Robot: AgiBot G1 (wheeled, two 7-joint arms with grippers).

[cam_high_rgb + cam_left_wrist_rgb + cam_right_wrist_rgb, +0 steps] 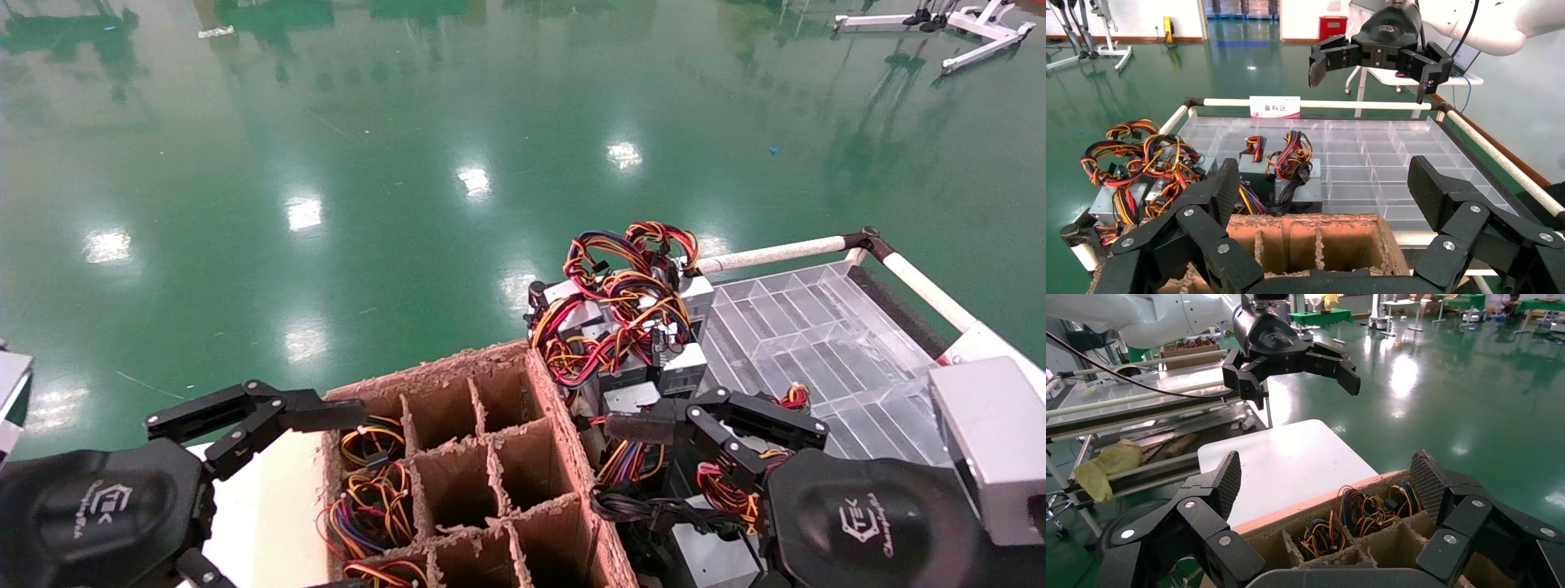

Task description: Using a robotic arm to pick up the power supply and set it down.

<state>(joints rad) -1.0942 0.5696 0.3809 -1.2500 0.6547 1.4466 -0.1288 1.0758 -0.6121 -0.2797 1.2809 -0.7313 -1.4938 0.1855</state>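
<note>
A: Where are the power supplies (645, 359) sitting?

B: In a cluster at the left end of the clear divider tray (809, 327), just right of the cardboard divider box (482, 457). More wire bundles poke out of the box's left cells.

A: How would one handle?

B: My guess is a stiff metal case, fairly heavy, with smooth sides that could slip. The wire bundle (621, 302) is soft and floppy, so it is a poor place to grip and may snag its neighbours. Better to clamp across the grey body, clear of the loops.

A: And the end effectors?

B: The right end effector (719, 429) hovers just above the near units, fingers spread wide, holding nothing. The left end effector (261, 416) hangs open and empty over the box's left edge, beside the white bench (1284, 459).

A: Room to move?

B: Tight below: the box wall and packed units crowd the sides. Straight up looks free, and the tray's rail (776, 251) bounds the far side.
</note>
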